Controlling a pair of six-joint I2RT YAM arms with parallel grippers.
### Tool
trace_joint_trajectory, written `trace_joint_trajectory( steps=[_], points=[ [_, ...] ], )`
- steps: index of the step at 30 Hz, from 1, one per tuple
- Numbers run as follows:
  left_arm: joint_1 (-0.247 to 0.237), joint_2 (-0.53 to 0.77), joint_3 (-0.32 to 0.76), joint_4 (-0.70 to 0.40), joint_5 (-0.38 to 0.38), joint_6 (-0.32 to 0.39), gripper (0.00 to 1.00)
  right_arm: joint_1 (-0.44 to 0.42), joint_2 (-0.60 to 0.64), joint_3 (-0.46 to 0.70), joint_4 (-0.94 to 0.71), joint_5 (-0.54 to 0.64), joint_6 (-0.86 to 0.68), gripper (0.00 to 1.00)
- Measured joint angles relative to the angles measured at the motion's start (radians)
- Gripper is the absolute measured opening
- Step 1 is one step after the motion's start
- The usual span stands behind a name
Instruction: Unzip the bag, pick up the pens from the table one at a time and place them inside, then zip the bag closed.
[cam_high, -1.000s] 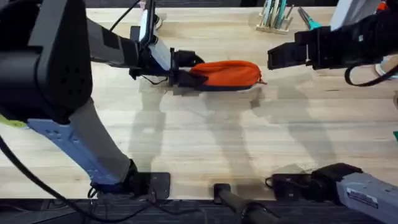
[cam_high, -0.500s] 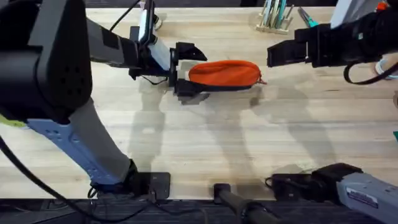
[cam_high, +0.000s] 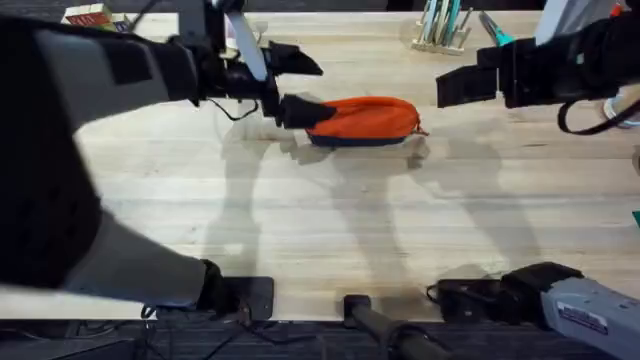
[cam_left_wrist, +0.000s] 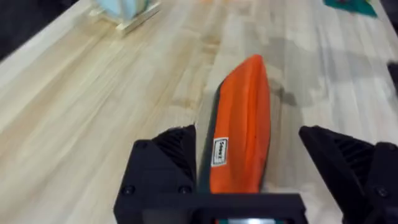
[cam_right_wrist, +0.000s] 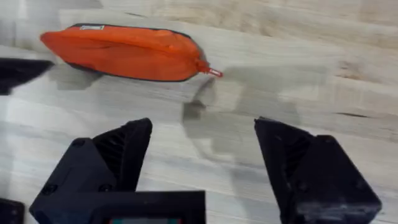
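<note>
2 end effectors sit near the bag (cam_high: 362, 119), 1 at each end. Bag lies flat on the counter (cam_high: 330, 220), toward the far side, orange w/ navy band along the near edge. Zipper looks closed; small red pull (cam_right_wrist: 212, 72) pokes out at the bag's right end.

Left end effector (cam_high: 300, 88) is at the bag's left end, fingers apart, empty. From the left wrist cam, the bag's tip sits between the 2 fingers w/ a white label (cam_left_wrist: 221, 151) facing up; can't tell if either finger touches the fabric.

Right end effector (cam_high: 452, 88) hangs off to the right of the bag, clear of it, fingers apart, nothing in them.

Far right on the counter: a small wooden stand (cam_high: 440, 43) w/ upright items.
</note>
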Motion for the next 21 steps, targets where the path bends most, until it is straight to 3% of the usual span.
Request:
trace_joint_trajectory(
  steps=[4,7,14,21],
  points=[
    [0.0,-0.123,0.0,-0.091,-0.126,-0.189,0.995,0.0,0.0,0.0,0.0,0.026,-0.002,0.997],
    [0.002,-0.223,0.0,-0.219,-0.216,-0.262,0.995,0.0,0.0,0.0,0.0,0.052,-0.003,0.997],
    [0.004,-0.481,0.0,-0.486,-0.389,-0.319,0.995,0.0,0.0,0.0,0.0,0.109,-0.003,0.998],
    [0.004,-0.718,0.0,-0.65,-0.511,-0.327,0.995,0.0,0.0,0.0,0.0,0.121,-0.003,0.998]
  ],
)
